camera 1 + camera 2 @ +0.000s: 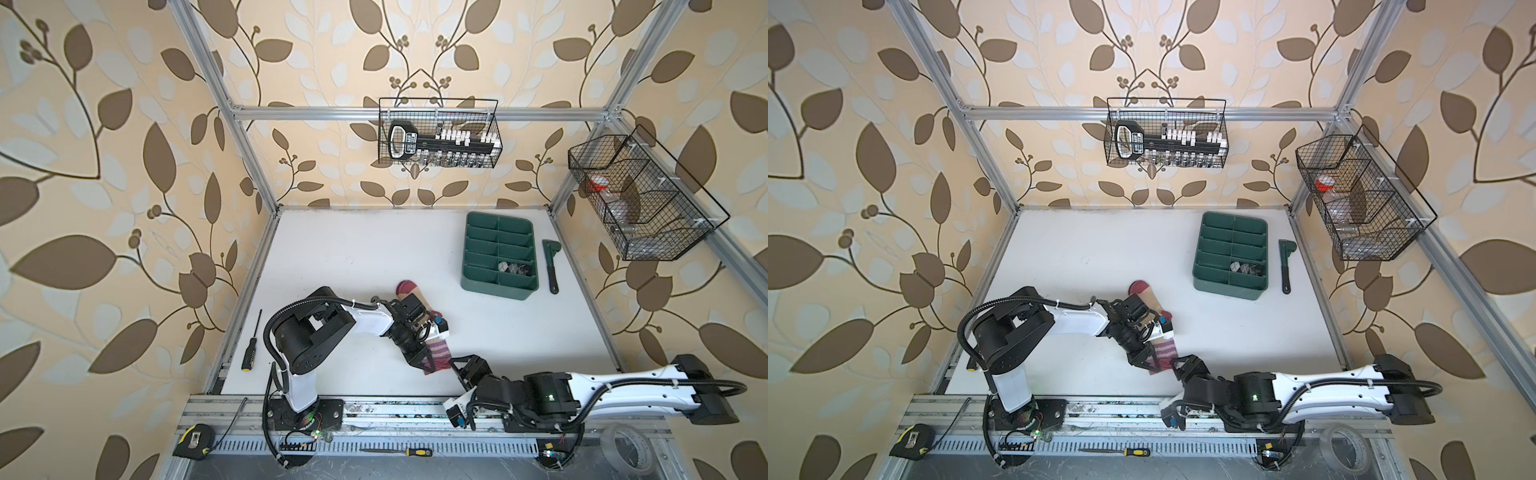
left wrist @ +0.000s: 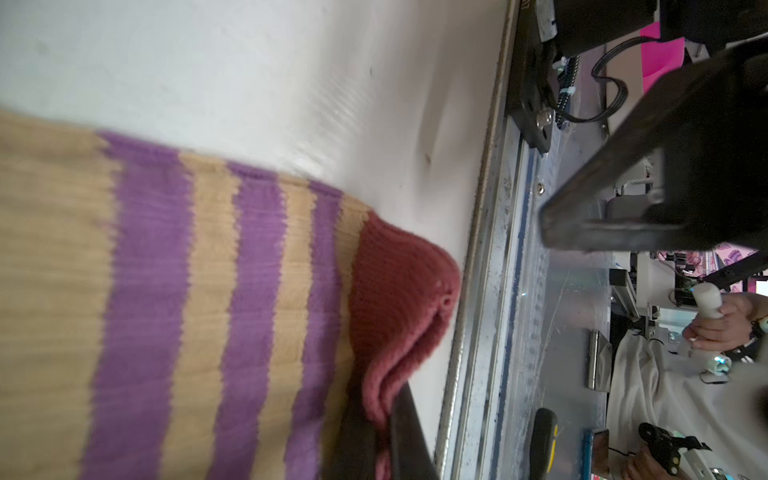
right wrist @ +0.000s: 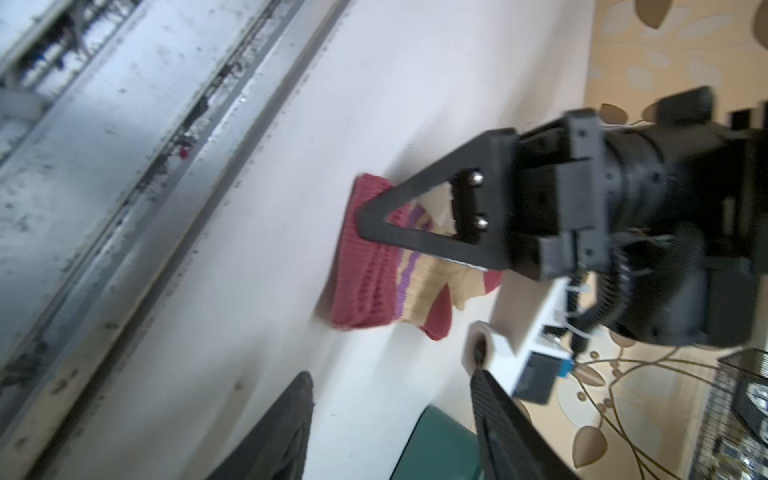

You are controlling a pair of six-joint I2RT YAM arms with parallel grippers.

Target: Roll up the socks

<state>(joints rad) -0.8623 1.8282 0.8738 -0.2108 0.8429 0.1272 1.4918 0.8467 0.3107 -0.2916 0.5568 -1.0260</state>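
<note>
Left gripper (image 1: 422, 364) clamped on maroon cuff (image 2: 399, 291) of beige striped sock (image 1: 438, 352), which lies flat beneath it, roll apparently not begun. Right gripper (image 1: 457, 368) spread, empty, just beside that cuff. Black argyle sock (image 1: 513, 268) appears bundled in green tray (image 1: 478, 286), well apart.

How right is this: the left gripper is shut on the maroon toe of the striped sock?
Not the toe: the left gripper is shut on the maroon cuff of the striped sock. The left wrist view shows the pinched cuff.
</note>
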